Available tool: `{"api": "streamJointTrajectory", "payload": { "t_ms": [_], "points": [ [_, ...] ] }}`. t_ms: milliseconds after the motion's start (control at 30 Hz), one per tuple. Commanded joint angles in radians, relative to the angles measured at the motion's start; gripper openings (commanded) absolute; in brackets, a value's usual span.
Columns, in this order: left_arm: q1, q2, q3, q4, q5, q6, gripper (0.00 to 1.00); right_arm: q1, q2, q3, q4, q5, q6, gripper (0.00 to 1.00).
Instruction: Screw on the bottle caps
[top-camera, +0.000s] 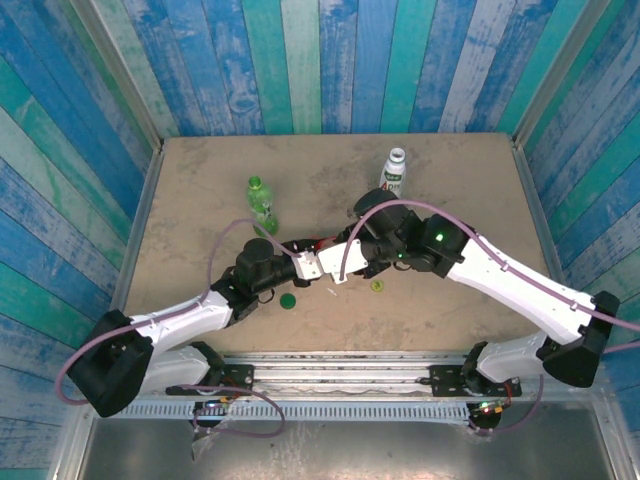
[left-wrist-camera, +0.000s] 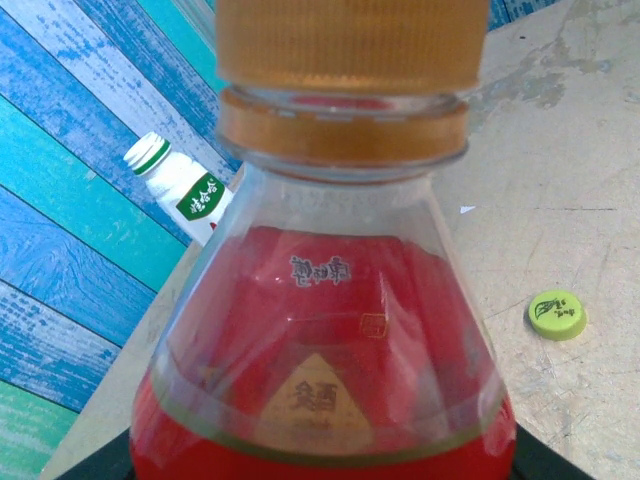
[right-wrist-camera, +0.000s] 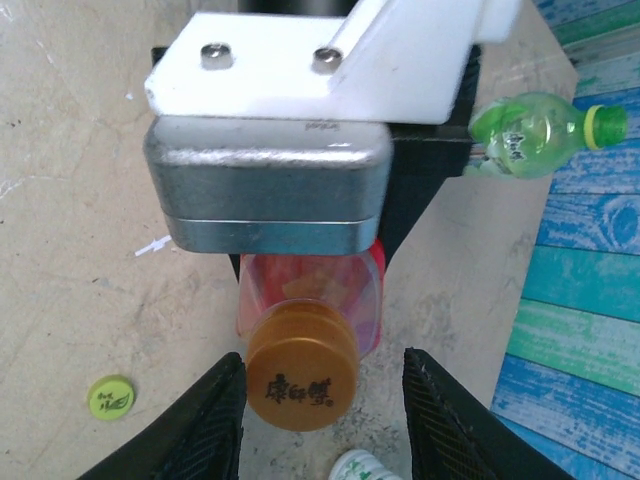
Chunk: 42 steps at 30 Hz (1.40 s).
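Red clear-plastic bottle (left-wrist-camera: 320, 400), item one: we log it clamped in the left pincer (top-camera: 303, 252), ribbed orange screw cap (right-wrist-camera: 300, 378) seated on its neck. Right pincer (right-wrist-camera: 325, 365): part-open, fingers (right-wrist-camera: 215, 425) at the cap's three and nine o'clock, gaps both sides. Yellow-green round cap (left-wrist-camera: 557, 314) lies loose on the tan bench (top-camera: 450, 200).

On the table (top-camera: 200, 180), the back-right bottle (top-camera: 396, 170) stood near the far edge, and the back-left bottle (top-camera: 261, 203) stood to its left, a little nearer. The middle bottle (top-camera: 308, 244) was before them, its fitted cap (right-wrist-camera: 301, 372) between the fingers (right-wrist-camera: 200, 430) of the right gripper (right-wrist-camera: 322, 385). The left loose cap (top-camera: 288, 301) and the right loose cap (top-camera: 376, 286) lay nearer the front.
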Motion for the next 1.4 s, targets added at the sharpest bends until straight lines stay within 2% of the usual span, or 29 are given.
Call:
{"api": "streamJointTrajectory", "payload": {
  "t_ms": [0, 133, 333, 467, 533, 700, 800, 833, 967, 1100, 1300, 1367],
  "points": [
    [-0.003, -0.031, 0.001, 0.029, 0.014, 0.003, 0.51, 0.004, 0.018, 0.02, -0.046, 0.032, -0.013, 0.44],
    [-0.003, -0.029, 0.0, 0.031, 0.01, 0.001, 0.5, 0.004, 0.022, 0.022, -0.072, 0.008, 0.0, 0.44],
    [-0.003, -0.029, 0.0, 0.029, 0.012, 0.002, 0.5, 0.005, 0.026, 0.025, -0.073, -0.002, 0.021, 0.38],
    [-0.002, -0.016, 0.004, 0.026, 0.011, 0.002, 0.5, 0.004, 0.007, 0.028, -0.054, -0.029, 0.024, 0.46],
    [-0.003, -0.013, 0.007, 0.023, 0.012, 0.002, 0.5, 0.004, -0.004, 0.022, -0.044, -0.04, 0.029, 0.45],
    [-0.003, -0.019, 0.01, 0.02, 0.018, 0.0, 0.5, 0.005, 0.0, 0.01, -0.047, -0.032, 0.045, 0.37],
    [-0.003, -0.023, 0.011, 0.019, 0.02, -0.001, 0.5, 0.004, 0.008, 0.006, -0.049, -0.019, 0.047, 0.27],
    [-0.003, -0.024, 0.01, 0.018, 0.02, -0.003, 0.5, 0.004, 0.011, 0.008, -0.049, -0.013, 0.047, 0.26],
    [-0.002, -0.028, 0.012, 0.02, 0.029, -0.007, 0.5, 0.004, 0.014, 0.009, -0.04, 0.002, 0.046, 0.34],
    [-0.003, -0.033, 0.012, 0.023, 0.031, -0.009, 0.49, 0.003, 0.013, 0.009, -0.031, 0.007, 0.051, 0.36],
    [-0.002, -0.033, 0.011, 0.037, 0.022, -0.022, 0.5, 0.004, 0.021, 0.014, -0.024, 0.031, 0.092, 0.27],
    [-0.003, -0.025, 0.012, 0.058, -0.002, -0.039, 0.49, 0.004, 0.023, 0.02, -0.012, 0.035, 0.165, 0.13]
  ]
}}
